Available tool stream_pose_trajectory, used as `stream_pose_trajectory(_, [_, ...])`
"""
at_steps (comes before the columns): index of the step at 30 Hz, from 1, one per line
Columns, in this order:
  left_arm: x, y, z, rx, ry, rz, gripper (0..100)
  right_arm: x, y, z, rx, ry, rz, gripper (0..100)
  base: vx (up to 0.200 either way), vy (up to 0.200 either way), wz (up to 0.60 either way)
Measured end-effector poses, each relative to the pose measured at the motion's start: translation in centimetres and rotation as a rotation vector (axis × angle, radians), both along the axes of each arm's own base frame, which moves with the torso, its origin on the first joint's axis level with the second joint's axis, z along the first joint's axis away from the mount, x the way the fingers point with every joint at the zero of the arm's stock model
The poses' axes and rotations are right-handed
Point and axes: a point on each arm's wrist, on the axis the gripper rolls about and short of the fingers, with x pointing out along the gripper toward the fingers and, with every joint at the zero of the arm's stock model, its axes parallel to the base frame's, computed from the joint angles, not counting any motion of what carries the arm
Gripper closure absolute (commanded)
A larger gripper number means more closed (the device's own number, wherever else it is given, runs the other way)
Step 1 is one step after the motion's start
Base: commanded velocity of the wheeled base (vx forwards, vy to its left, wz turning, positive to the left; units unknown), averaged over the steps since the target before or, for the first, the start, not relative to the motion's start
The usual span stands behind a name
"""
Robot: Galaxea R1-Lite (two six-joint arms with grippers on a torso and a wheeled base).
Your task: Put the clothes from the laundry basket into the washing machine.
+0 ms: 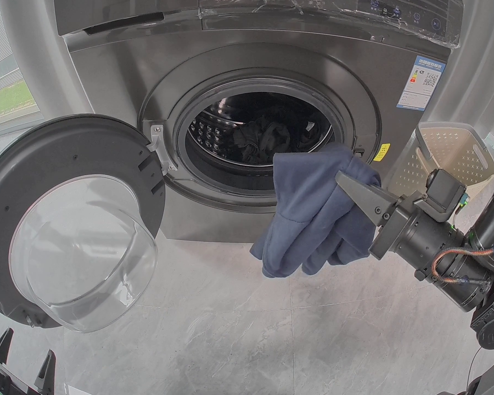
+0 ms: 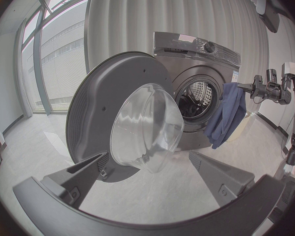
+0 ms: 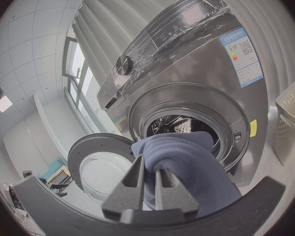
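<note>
A blue garment [image 1: 313, 209] hangs in front of the washing machine [image 1: 258, 83], level with the lower right of its drum opening [image 1: 258, 133]. My right gripper [image 1: 348, 182] is shut on the garment's upper edge; its fingers [image 3: 160, 181] pinch the blue garment [image 3: 190, 167]. Dark clothes [image 1: 263, 135] lie inside the drum. The beige laundry basket [image 1: 455, 154] stands right of the machine, behind my right arm. My left gripper [image 2: 147, 164] is open and holds nothing, low at the left near the open door [image 2: 121, 115]. From there the blue garment [image 2: 227, 115] and my right gripper [image 2: 241, 86] show farther off.
The machine's round door [image 1: 66, 220] with its clear bowl stands swung open to the left. Grey tiled floor [image 1: 230, 330] stretches in front of the machine. A white curtain hangs behind it, and windows are at the far left.
</note>
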Motion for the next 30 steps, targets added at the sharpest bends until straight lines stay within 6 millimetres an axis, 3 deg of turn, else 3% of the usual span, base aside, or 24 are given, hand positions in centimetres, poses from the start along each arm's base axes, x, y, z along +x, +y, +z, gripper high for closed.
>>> stream_pose_trajectory(3, [0.0,0.0,0.0,0.004,0.000,-0.001,0,0.0,0.1,-0.1,0.001,0.003,0.005,100,0.000,-0.200,0.00])
stream_pose_trajectory(22, [0.0,0.0,0.2,0.012,-0.018,-0.020,0,0.1,1.9,0.6,0.038,0.002,0.069,100,0.000,0.000,0.00])
stream_pose_trajectory(30, [-0.7,-0.5,4.2,0.013,-0.129,-0.234,0,0.7,2.9,0.8,0.045,-0.001,0.078,100,0.000,0.000,0.00])
